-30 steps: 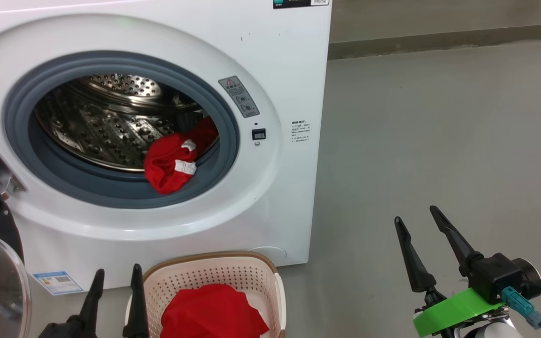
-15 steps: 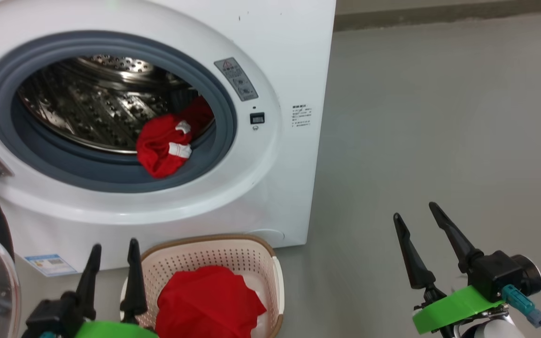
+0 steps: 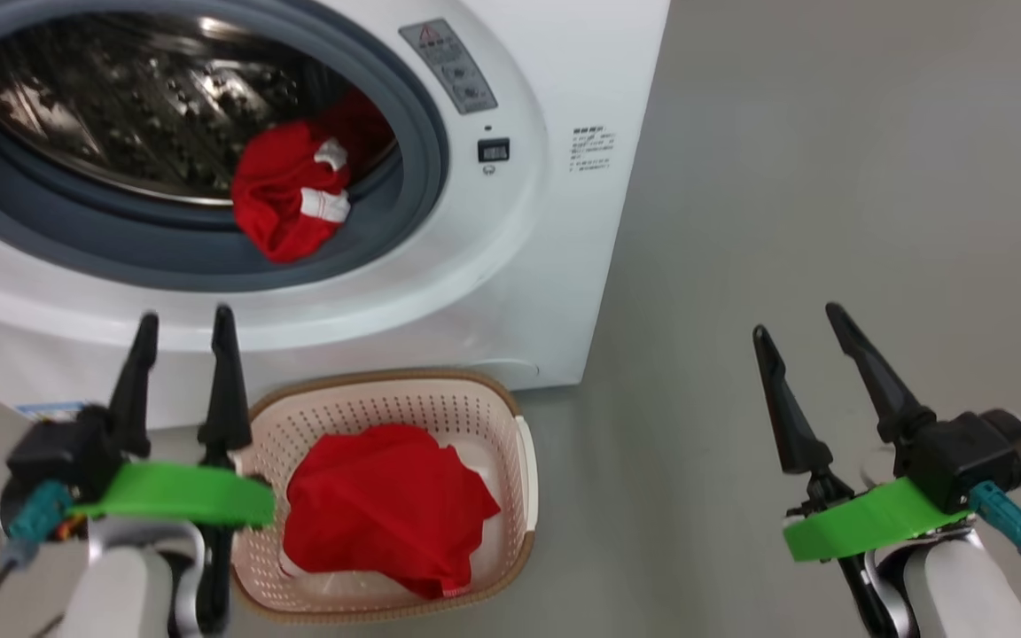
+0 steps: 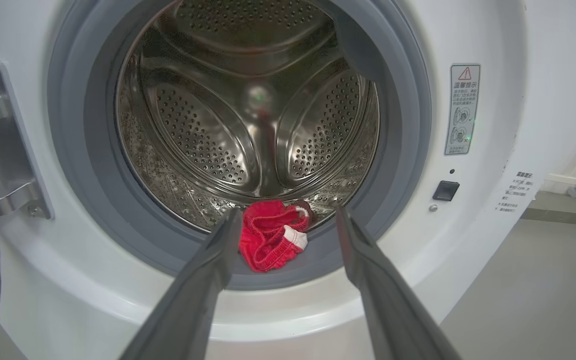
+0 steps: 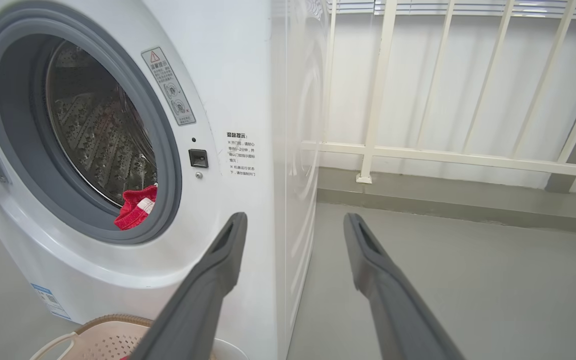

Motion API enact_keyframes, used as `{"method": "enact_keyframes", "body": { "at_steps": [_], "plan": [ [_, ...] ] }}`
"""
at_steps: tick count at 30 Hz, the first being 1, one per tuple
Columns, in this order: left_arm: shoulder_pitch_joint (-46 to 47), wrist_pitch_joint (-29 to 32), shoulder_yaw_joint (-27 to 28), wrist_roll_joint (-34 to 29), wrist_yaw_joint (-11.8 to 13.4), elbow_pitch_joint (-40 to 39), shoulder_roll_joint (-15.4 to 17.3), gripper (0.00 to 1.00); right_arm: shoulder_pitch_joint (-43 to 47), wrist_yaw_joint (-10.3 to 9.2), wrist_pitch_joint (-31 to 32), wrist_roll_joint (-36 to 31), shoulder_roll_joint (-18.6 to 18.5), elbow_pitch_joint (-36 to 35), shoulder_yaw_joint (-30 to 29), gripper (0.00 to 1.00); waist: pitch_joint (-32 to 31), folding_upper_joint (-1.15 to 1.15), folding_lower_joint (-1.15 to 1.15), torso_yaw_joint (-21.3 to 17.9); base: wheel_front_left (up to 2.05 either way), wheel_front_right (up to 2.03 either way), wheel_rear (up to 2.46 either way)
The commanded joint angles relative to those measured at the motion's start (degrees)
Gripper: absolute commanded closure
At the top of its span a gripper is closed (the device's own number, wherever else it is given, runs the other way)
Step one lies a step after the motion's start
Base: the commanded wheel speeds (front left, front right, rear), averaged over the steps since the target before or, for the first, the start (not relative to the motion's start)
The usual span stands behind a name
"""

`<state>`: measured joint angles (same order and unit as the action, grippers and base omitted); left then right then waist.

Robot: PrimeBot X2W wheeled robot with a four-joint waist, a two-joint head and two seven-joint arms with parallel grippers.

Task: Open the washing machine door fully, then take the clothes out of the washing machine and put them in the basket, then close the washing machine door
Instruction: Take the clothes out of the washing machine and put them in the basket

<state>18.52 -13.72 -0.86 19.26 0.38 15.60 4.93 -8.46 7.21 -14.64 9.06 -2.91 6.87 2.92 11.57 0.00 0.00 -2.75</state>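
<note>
Head cam just tipped down, stuff stayed put. Left end effector (image 3: 186,315), right end effector (image 3: 795,319) both spread, empty. Some clothes (image 3: 386,501) in near basket (image 3: 524,461), rest at washing machine (image 3: 555,230) mouth; my next grab.

Smooth grey floor (image 3: 830,221), matte, evenly lit, faint sheen. Cream-white railing (image 5: 448,157) with vertical bars along far side, pale wall (image 5: 518,100) behind. Grey kerb (image 5: 468,200) under railing, meeting floor.
</note>
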Motion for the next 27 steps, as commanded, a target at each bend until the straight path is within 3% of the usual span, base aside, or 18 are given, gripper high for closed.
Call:
{"method": "enact_keyframes", "body": {
  "at_steps": [1,15,27],
  "plan": [
    [4.0,-0.3,1.8,0.4,-0.6,-0.1,2.0,0.0,-2.4,0.28,-0.4,-0.4,0.0,-2.0,1.2,0.0,3.8,0.0,0.0,0.5,0.0,0.0,0.0],
    [22.1,-1.1,1.6,0.7,-3.0,10.9,2.9,0.0,-6.0,0.28,-0.4,-1.7,0.0,-3.9,0.5,0.0,13.3,0.0,0.0,1.0,0.0,0.0,0.0],
    [40.9,-0.8,1.2,1.9,-5.1,26.6,3.9,0.0,-9.0,0.28,-0.4,-2.3,0.0,-4.6,1.2,0.0,20.0,0.0,0.0,0.0,0.0,0.0,0.0]
  ]
}}
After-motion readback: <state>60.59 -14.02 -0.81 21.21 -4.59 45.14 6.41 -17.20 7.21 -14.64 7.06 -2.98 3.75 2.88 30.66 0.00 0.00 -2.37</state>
